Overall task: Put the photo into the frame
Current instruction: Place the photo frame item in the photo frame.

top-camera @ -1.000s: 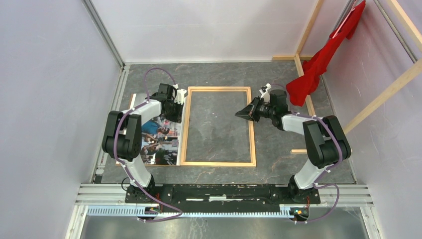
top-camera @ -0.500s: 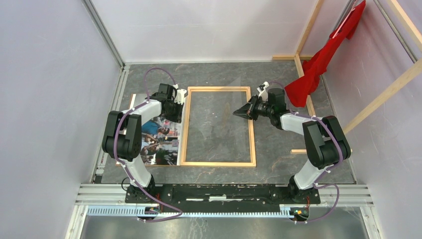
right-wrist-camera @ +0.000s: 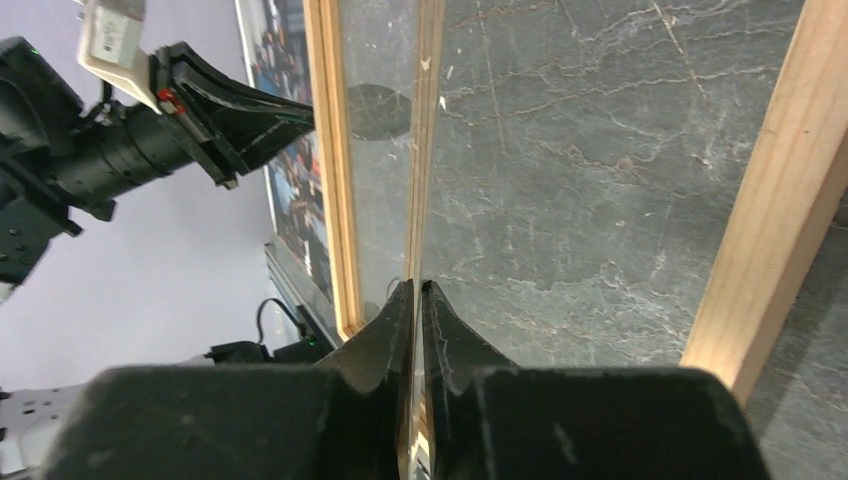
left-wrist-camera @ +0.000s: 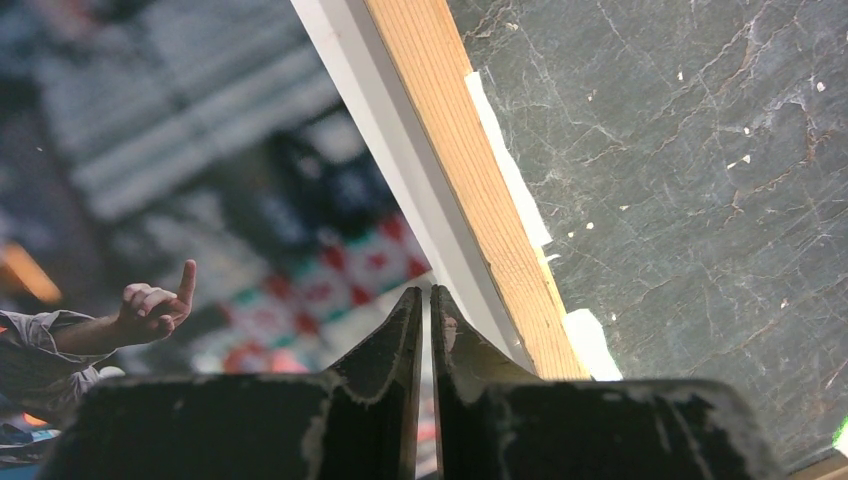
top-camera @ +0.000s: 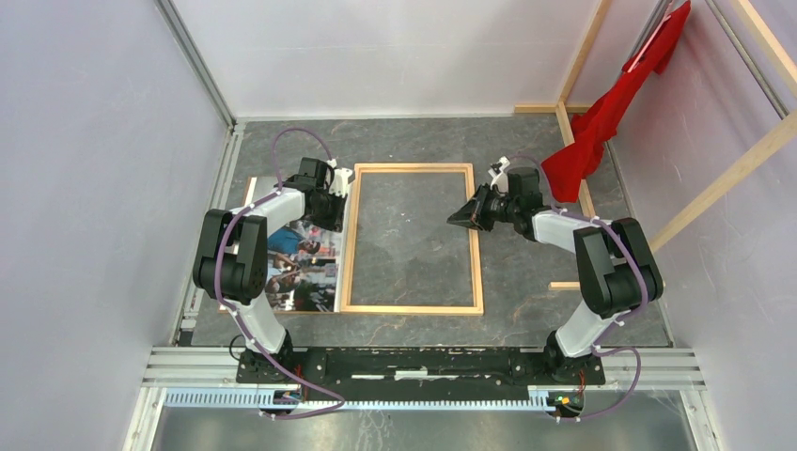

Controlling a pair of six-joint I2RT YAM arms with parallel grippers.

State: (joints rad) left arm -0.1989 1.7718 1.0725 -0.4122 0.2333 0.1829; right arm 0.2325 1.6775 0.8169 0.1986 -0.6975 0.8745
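The only label, a white tag (right-wrist-camera: 112, 35) on the left gripper (left-wrist-camera: 424, 292), is too blurred to read. That claw's fingers are pressed together at the white border of the photo (top-camera: 301, 258), which lies flat against the left rail of the frame (top-camera: 414, 307); whether they pinch paper I cannot tell. The right gripper (right-wrist-camera: 417, 285) pinches the thin edge of the clear pane (right-wrist-camera: 380, 150). The pane's pale sheen from half a second ago is gone, and the right gripper sits slightly nearer the right rail.
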